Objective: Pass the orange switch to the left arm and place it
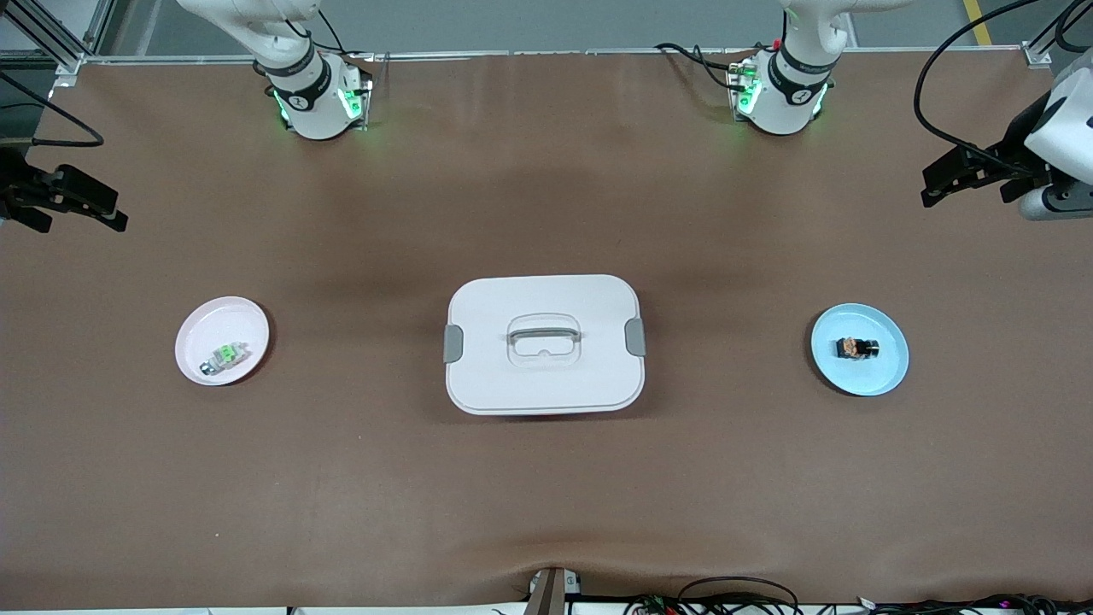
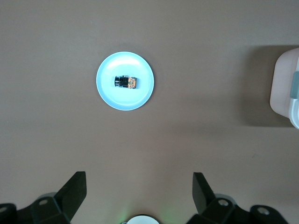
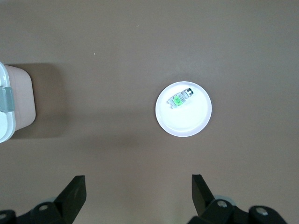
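Fingers of the left gripper stand wide apart with nothing between them, high over the surface near the edge at the left arm's end. The right gripper hangs the same way, fingers spread and empty, over the edge at the right arm's end. The orange switch lies on a pale blue plate toward the left arm's end. The white box, lid on and grey clips at its sides, sits mid-surface. A pink plate toward the right arm's end carries a green-topped component.
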